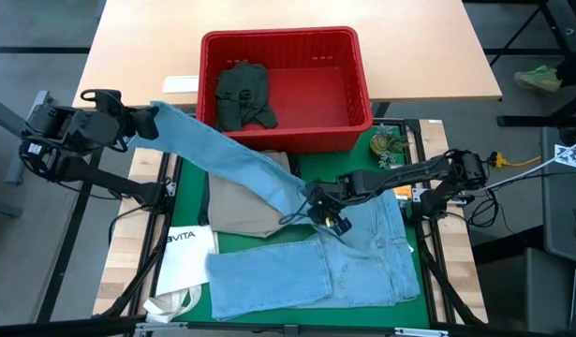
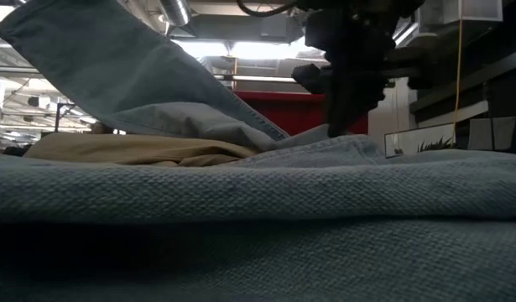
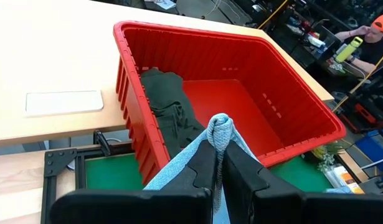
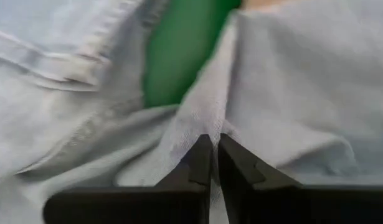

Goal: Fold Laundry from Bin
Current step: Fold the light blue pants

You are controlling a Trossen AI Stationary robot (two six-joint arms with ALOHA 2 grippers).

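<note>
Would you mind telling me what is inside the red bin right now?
Inside the red bin lies one crumpled dark green garment at its left end; the floor beside it is bare. Anything beneath that garment is hidden.

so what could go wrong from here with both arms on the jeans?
1. The left gripper pinches only the leg's tip of the light blue jeans; it may slip out.
2. The right gripper bites a small fold at the crotch; pulling could bunch it.
3. The leg hangs over the red bin rim and may snag.
</note>
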